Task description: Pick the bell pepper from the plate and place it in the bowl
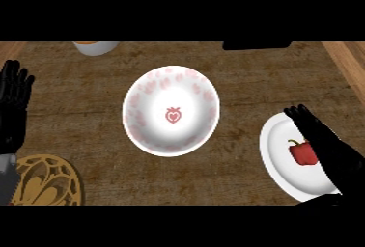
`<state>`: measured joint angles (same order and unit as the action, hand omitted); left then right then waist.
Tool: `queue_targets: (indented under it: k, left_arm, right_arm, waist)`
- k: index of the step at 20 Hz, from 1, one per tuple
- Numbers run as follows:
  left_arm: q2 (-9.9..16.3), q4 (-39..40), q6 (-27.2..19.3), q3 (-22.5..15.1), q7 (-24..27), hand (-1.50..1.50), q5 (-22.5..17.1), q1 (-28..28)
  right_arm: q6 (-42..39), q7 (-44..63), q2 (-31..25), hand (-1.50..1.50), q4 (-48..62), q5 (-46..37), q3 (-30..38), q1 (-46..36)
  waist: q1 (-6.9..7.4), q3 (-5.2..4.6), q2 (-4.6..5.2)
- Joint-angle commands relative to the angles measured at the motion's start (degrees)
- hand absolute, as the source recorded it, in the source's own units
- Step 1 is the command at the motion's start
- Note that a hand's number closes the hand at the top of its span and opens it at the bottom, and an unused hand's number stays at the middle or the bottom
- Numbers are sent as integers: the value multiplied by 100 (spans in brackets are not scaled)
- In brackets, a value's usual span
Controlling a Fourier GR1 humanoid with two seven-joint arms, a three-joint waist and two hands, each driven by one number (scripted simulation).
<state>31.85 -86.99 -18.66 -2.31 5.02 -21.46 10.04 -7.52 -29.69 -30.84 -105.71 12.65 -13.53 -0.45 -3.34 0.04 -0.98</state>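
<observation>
In the head view, the red bell pepper (303,153) lies on the white plate (279,164) at the right of the desk (92,101), so the pick is not yet done and the whole carry to the bowl is left. The bowl (171,111), white with pink marks and a small strawberry at its bottom, stands in the middle, well apart from the plate, and holds nothing. The right hand (319,137) hangs over the plate just beside the pepper, its fingers straight and held close together, closed round nothing; I judge it is about to draw away. It covers the plate's right part, and whether it touches the pepper I cannot tell. The left hand (14,103) rests open at the left edge, fingers up. A gold patterned trivet (49,181) at lower left and a white cup (95,47) at the top are both cut off.
</observation>
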Motion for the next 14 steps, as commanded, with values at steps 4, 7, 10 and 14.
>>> queue_targets:
  k: [4, 7, 10, 14]
  left_arm:
    - [-95, -60, 232, 99, -34, 0, -156, -26]
    - [271, 77, 651, 425, -102, 0, -399, -25]
    - [-96, -89, 423, 186, 138, 0, -164, -295]
    - [-9, -19, 383, 317, 48, 0, -172, -82]
  right_arm:
    - [122, -1867, -764, -150, -684, -975, 880, 2065]
    - [249, -1119, -1288, -150, -1106, -850, 1771, 2120]
    - [2, -1089, -1696, -150, -991, -701, 2621, 2708]
    - [-512, -669, -2636, -150, -983, -1074, 3406, 3070]
  waist:
    - [44, -1, 52]
    - [90, -15, 54]
    - [115, -11, 49]
    - [74, -22, 49]
